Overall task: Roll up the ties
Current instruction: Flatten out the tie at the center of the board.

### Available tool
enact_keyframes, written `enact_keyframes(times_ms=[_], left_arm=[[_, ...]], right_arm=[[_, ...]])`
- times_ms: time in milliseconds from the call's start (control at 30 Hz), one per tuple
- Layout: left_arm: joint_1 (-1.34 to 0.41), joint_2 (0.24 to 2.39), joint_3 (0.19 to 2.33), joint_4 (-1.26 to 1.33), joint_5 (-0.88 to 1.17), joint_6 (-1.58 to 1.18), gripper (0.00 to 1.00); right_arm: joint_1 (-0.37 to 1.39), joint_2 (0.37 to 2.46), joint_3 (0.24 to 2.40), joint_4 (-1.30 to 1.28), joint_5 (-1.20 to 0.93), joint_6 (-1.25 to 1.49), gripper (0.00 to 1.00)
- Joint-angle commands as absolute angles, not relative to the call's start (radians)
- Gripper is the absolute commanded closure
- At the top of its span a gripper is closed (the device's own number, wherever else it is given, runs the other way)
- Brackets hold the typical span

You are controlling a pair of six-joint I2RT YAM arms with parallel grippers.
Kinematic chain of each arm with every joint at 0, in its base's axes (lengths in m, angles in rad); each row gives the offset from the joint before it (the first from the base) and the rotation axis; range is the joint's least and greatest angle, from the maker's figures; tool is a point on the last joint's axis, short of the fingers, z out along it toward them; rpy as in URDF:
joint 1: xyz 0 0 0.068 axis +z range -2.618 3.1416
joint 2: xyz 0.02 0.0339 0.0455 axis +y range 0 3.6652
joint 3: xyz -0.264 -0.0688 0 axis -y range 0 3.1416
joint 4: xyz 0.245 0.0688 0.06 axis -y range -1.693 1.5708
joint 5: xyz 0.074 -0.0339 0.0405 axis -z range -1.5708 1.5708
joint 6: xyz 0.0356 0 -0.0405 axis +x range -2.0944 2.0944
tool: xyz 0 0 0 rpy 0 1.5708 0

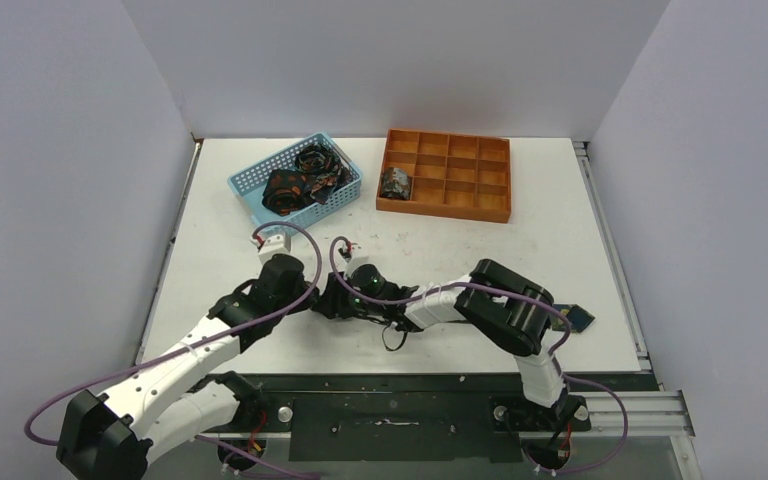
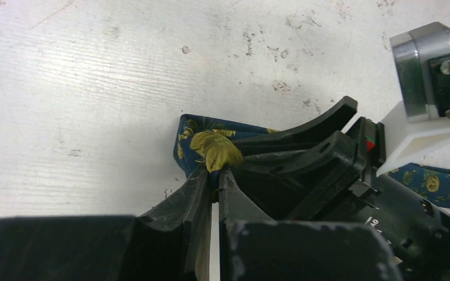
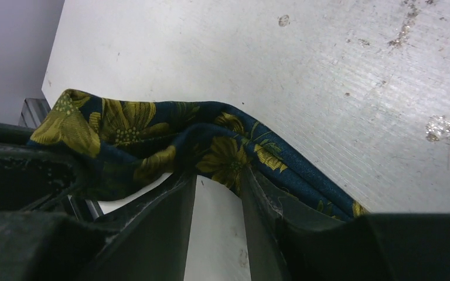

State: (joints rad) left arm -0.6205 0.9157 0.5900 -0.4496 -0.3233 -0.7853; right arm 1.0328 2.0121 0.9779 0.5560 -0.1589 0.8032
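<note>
Tie (image 2: 214, 149) sits pinched at the tips of my left gripper (image 2: 214, 174), draped just ahead of my parted right gripper (image 3: 218, 175), so I'd hold that pinch firm and wind snugly

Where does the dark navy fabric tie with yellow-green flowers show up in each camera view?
Top external: the navy floral tie, only its pointed end, low right of centre.
Left wrist: centre, pinched in the left gripper.
Right wrist: draped across the middle.
Shared landmark: the scuffed white tabletop.
</note>
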Motion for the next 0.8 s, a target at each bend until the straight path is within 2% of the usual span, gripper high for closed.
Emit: enact_keyframes(times_ms=[0,200,267,367,433,767], left_arm=[[-0.623,0.936,0.649,-0.457,-0.389,-0.747,1.00],[-0.623,0.943,0.672,-0.470,-0.411,-0.729,1.00],[-0.623,0.942,0.677,-0.474,-0.419,-0.726,1.00],[-0.623,0.943,0.683,-0.474,-0.422,-0.726,1.00],[-0.623,0.950,0.690,-0.477,-0.423,-0.726,1.00],[-0.623,0.945,0.661,-0.481,-0.441,-0.740,1.00]], right_arm=[[1.014,1.963,0.977,0.375,-0.109,0.777,0.62],[0.995,1.855,0.944,0.305,-0.049,0.751,0.58],[0.992,1.832,0.933,0.313,-0.040,0.741,0.62],[0.990,1.829,0.931,0.350,-0.074,0.730,0.78],[0.991,1.835,0.943,0.361,-0.087,0.729,0.85],[1.004,1.836,0.958,0.386,-0.074,0.727,0.90]])
